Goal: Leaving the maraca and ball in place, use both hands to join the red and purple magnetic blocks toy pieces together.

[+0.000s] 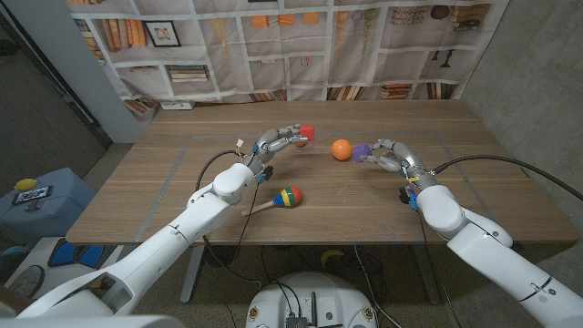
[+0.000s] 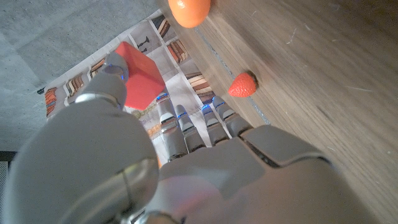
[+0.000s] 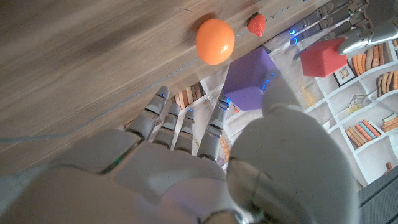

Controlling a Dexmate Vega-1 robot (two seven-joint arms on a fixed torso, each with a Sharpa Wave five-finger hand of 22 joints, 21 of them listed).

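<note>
The left robot hand (image 1: 278, 141) reaches toward the far middle of the wooden table (image 1: 164, 196) and pinches the red cube-shaped magnetic block (image 1: 308, 133) between its thumb and fingertips. In the left wrist view that red block (image 2: 142, 76) sits lifted off the wood against the bookshelf-printed backdrop, with the thumb (image 2: 106, 81) pressed to one face and the other fingers (image 2: 186, 127) stretched out beside it.

The right robot hand (image 1: 390, 155) comes in from the opposite side and grips the purple cube-shaped magnetic block (image 1: 363, 150) in the same manner. From the right wrist view the purple block (image 3: 249, 79) is clamped between the thumb (image 3: 277, 93) and the fingers (image 3: 217, 121), also clear of the table surface. The red block (image 3: 322, 57) shows beyond it, held by the left robot hand's fingers (image 3: 348, 25); the two blocks are near each other but apart.

The smooth orange ball (image 1: 342, 149) rests on the table between the two robot hands, just beside the purple block. A small red toy strawberry (image 2: 241, 84) lies on the wood near the ball. The striped red, green, yellow and blue maraca with a wooden handle (image 1: 281, 199) lies on its side closer to the near edge, just beside the left forearm.
</note>
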